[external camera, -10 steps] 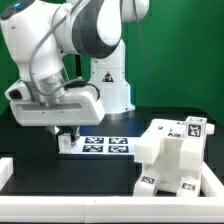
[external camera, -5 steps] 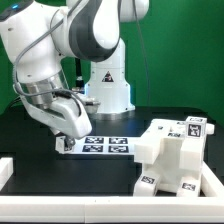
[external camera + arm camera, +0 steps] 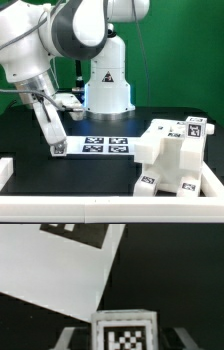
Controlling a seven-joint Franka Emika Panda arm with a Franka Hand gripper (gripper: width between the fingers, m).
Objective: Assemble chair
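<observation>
From where I sit, the chair [image 3: 172, 153] is a chunky block of white plastic pieces already joined, standing on the black table [image 3: 60, 178] at the exterior view's right, close to the table's white raised border [image 3: 60, 222]. Its top is a flat slab stepping down toward the exterior view's left, with thick blocky sides below. I can see black-and-white square tags on it: two on the upper far corner and more along the lower front edge, near the border.

The thin flat white marker board [image 3: 103, 146] lies on the table just to the exterior view's left of the chair, showing four square tags in a grid. I cannot tell whether board and chair touch.

The white arm reaches down at the exterior view's left, and its two-finger gripper [image 3: 56, 147] sits low by the marker board's left end, tilted. In the wrist view I see a small white plastic piece with a black-and-white tag [image 3: 125, 331] between the grey fingers [image 3: 68, 338], one on each side of it, so the jaws look narrow and closed on that piece. Beyond it in that view is a corner of the marker board [image 3: 55, 272] over black table. I cannot tell if the held piece touches the table.
</observation>
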